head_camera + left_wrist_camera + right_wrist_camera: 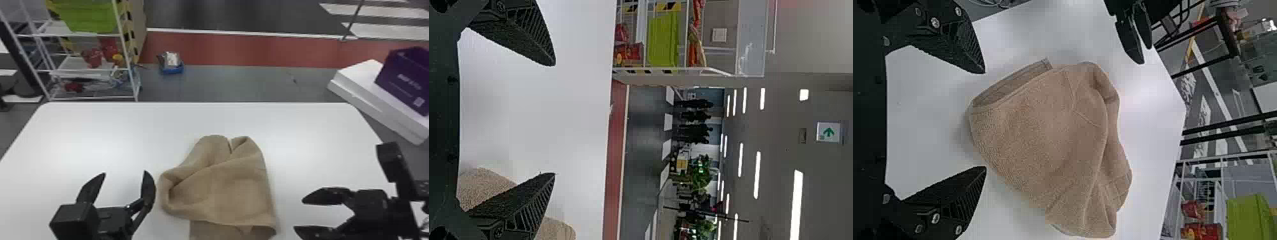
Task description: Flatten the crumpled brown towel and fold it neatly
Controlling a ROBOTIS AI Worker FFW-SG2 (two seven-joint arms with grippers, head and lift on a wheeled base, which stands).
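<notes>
The brown towel (223, 188) lies crumpled on the white table (95, 137), with folded-over layers, a curled left corner and a slit at its far edge. Left of it, my left gripper (123, 188) is open and holds nothing. My right gripper (314, 213) stands open to the right of the towel, apart from it. In the left wrist view, the left gripper (551, 120) has its fingers wide apart, part of the towel (484, 187) behind one. In the right wrist view, the towel (1048, 140) lies beyond the open right gripper (984, 120).
Behind the table at the left stands a white wire shelf (92, 70) with a green bin (87, 16). A blue tray (172, 68) is on the floor. Beyond the table's right edge, a purple box (405, 79) rests on a white block (367, 86).
</notes>
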